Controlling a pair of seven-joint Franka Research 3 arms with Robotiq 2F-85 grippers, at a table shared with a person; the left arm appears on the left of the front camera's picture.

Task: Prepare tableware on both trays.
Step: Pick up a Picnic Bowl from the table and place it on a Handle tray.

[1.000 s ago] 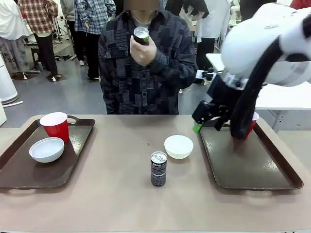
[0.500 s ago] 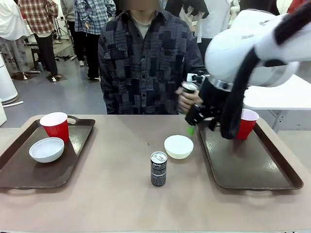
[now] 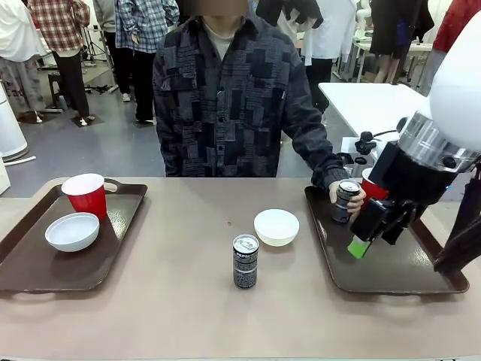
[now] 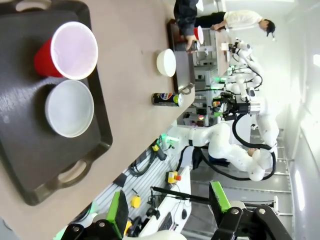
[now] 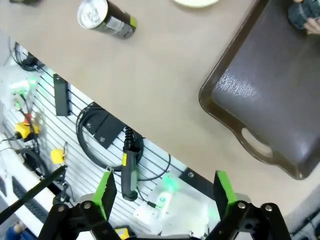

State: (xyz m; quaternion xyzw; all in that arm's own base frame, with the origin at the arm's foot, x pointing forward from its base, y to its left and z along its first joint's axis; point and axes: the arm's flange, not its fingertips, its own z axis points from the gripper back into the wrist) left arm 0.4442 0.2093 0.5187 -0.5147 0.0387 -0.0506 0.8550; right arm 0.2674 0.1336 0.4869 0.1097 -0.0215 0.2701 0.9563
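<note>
Starting from the fingers, the right gripper (image 5: 164,192) has its two green pads (image 5: 105,192) wide apart with nothing between them. In the front view it hangs well above the table, appearing over the right tray (image 3: 391,274), near the person's hand (image 3: 358,198), which holds a black can (image 3: 346,188) upright on that tray. The right red cup (image 3: 373,188) stands just behind, partly hidden. The left gripper (image 4: 168,207) is also spread and empty, well above the left tray (image 4: 20,130), where the left red cup (image 4: 70,50) and the white bowl (image 4: 70,107) sit side by side. The pale bowl (image 3: 276,227) and the second can (image 3: 245,261) wait on the bare table (image 3: 173,301) between the trays.

I think the main danger is a sideways move of the right arm, which may hit the hand or push over the light cup. The second can is tall, narrow and smooth metal, so an off-centre squeeze may tip it. The bowl is shallow, with a thin glossy rim that can slip from the pads. The trays are dark, slightly shiny plastic with raised rims, which a dragged object can catch.
</note>
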